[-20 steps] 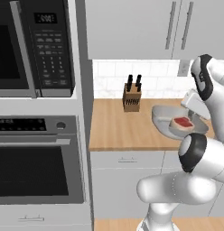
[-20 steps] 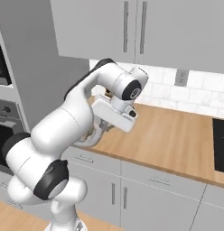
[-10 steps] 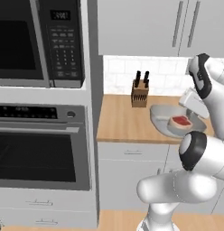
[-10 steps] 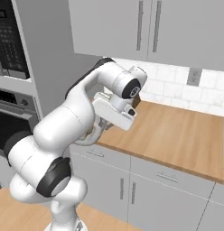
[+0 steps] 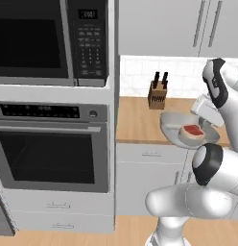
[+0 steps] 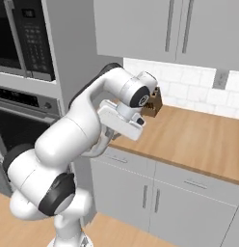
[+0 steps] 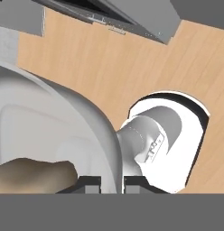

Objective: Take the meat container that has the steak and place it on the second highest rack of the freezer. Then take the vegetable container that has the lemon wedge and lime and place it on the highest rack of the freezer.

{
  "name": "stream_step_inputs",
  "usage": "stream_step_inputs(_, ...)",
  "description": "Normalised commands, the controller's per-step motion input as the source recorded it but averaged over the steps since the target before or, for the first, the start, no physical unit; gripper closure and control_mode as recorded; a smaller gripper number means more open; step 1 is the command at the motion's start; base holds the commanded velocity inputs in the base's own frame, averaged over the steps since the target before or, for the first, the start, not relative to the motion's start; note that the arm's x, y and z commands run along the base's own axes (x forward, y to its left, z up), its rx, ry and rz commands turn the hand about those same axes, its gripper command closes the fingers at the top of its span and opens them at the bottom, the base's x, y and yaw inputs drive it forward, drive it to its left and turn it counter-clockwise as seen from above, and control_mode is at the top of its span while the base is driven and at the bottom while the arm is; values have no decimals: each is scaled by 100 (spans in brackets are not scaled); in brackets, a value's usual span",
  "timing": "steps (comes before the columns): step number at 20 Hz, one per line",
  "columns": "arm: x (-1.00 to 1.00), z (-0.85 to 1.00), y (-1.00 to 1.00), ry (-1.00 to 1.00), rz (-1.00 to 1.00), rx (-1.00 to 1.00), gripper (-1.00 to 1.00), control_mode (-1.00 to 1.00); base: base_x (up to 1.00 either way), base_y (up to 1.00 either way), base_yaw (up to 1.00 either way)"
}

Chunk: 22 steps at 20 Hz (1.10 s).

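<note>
- The meat container [image 5: 174, 126], a shallow grey dish, hangs in the air in front of the wooden counter [image 5: 136, 126], beside the robot's upper arm; the steak [image 5: 192, 130] lies inside it, red top up, toward the side nearest the hand
- The gripper [image 7: 112, 182] is clenched on the rim of the meat container; in the hand view the grey wall of the dish runs down between the two dark fingertips [image 7: 89, 183], and the tan edge of the steak [image 7: 35, 173] shows just inside that wall
- In the right base view the gripper [image 6: 106, 140] and the dish are partly hidden behind the forearm; the fingers and part of the dish's rim show below the white hand block
- Around it: a knife block [image 5: 158, 93] stands upright at the back of the counter against the white tile wall, well apart from the dish; grey upper cabinets [image 5: 188, 29] hang above
- To the left a tall column holds a microwave [image 5: 49, 41] over a black-windowed oven [image 5: 53, 144], both closed; the column's side wall meets the counter's left end
- Open room: the counter surface is bare apart from the knife block; below the dish are the grey drawer fronts [image 5: 152, 154] and the wood floor [image 5: 92, 238]; the robot's own elbow and base stand right under and beside the dish
</note>
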Motion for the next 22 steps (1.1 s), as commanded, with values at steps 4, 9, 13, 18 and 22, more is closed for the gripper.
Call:
stream_step_inputs(4, 0, 0, 0, 0, 0, 0, 100, 100, 0, 99, 0)
stream_step_inputs(9, 0, 0, 0, 0, 0, 0, 100, 100, -16, 98, -1)
stream_step_inputs(13, 0, 0, 0, 0, 0, 0, 100, 100, -21, 89, -5)
stream_step_inputs(18, 0, 0, 0, 0, 0, 0, 100, 100, -6, 94, -15)
stream_step_inputs(22, 0, 0, 0, 0, 0, 0, 100, 100, -3, 100, -22)
